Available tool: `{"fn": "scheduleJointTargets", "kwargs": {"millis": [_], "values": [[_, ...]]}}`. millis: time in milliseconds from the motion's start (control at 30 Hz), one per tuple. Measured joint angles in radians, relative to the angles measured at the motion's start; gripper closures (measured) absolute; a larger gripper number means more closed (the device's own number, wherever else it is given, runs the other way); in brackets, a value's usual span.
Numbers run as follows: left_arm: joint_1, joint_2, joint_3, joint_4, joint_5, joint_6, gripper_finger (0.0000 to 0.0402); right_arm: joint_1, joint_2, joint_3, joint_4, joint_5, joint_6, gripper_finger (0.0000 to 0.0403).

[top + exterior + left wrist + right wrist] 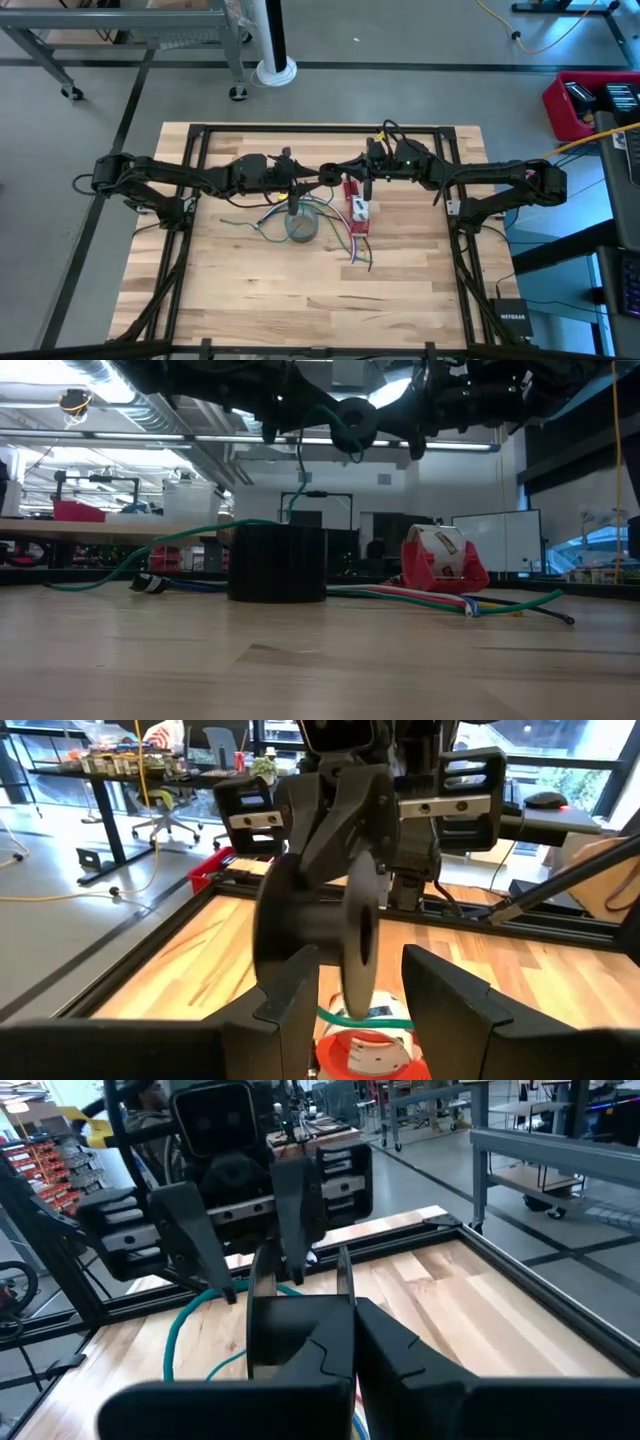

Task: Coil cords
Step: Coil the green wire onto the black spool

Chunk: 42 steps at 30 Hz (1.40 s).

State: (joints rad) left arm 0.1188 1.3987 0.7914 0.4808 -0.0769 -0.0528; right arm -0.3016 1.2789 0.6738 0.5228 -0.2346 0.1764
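Observation:
A black spool point(352, 420) hangs above the table's middle between my two grippers. A green cord point(300, 460) loops over it and hangs down to the table behind the grey tape roll point(300, 227). My right gripper point(352, 1318) is shut on the spool from the table's right. My left gripper point(360, 992) comes level from the left. It stands open, one finger point(225, 1285) outside the spool's other flange point(252, 1295) and one finger point(300, 1270) between the flanges. The green cord point(365, 1017) runs across below the gap. My right gripper pinches the rim of one spool flange point(345, 1285) between its two shut fingers. The fingers lie level and come from the table's right. The spool is lifted clear, its flanges upright. I cannot tell whether my left gripper touches the spool or the cord.
A red tape dispenser point(357, 212) lies right of the tape roll. Several loose coloured cords point(355, 245) trail from it toward the near edge, and others point(250, 222) spread left of the roll. A black frame point(190, 200) borders the wooden table.

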Motion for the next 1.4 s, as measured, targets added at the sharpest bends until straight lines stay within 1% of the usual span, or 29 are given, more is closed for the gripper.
{"fn": "scheduleJointTargets", "kwargs": {"millis": [167,267,467,633,833,900,1067,1200,1267,1400], "values": [[0.000,0.000,0.000,0.000,-0.011,0.020,0.0263,0.000,0.000,0.000,-0.013,0.003,0.000,0.0400],[0.003,0.000,0.000,-0.002,-0.044,0.043,0.0263,0.000,0.000,0.000,-0.003,0.035,-0.001,0.0400],[0.026,-0.002,0.000,-0.007,-0.073,0.062,0.0263,0.000,0.000,0.000,-0.021,0.221,-0.058,0.0400],[0.042,-0.004,0.000,-0.005,-0.088,0.084,0.0263,0.000,0.000,0.000,-0.040,0.327,-0.117,0.0400],[0.054,-0.004,0.000,-0.002,-0.091,0.079,0.0263,0.000,0.000,0.000,-0.014,0.520,-0.245,0.0400],[0.054,-0.004,0.000,0.009,-0.091,0.079,0.0263,0.000,0.000,0.001,0.006,0.553,-0.283,0.0400],[0.044,-0.005,0.000,0.032,-0.077,0.043,0.0263,0.000,-0.008,0.045,-0.063,0.554,-0.266,0.0400],[0.019,0.001,0.000,-0.035,-0.067,0.005,0.0263,0.000,-0.008,0.100,-0.157,0.493,-0.213,0.0400],[0.008,0.002,-0.001,-0.069,-0.064,0.009,0.0263,0.000,-0.008,0.124,-0.193,0.478,-0.206,0.0400],[-0.005,0.002,-0.001,-0.074,-0.063,0.063,0.0263,0.000,-0.008,0.150,-0.274,0.487,-0.205,0.0400]]}}
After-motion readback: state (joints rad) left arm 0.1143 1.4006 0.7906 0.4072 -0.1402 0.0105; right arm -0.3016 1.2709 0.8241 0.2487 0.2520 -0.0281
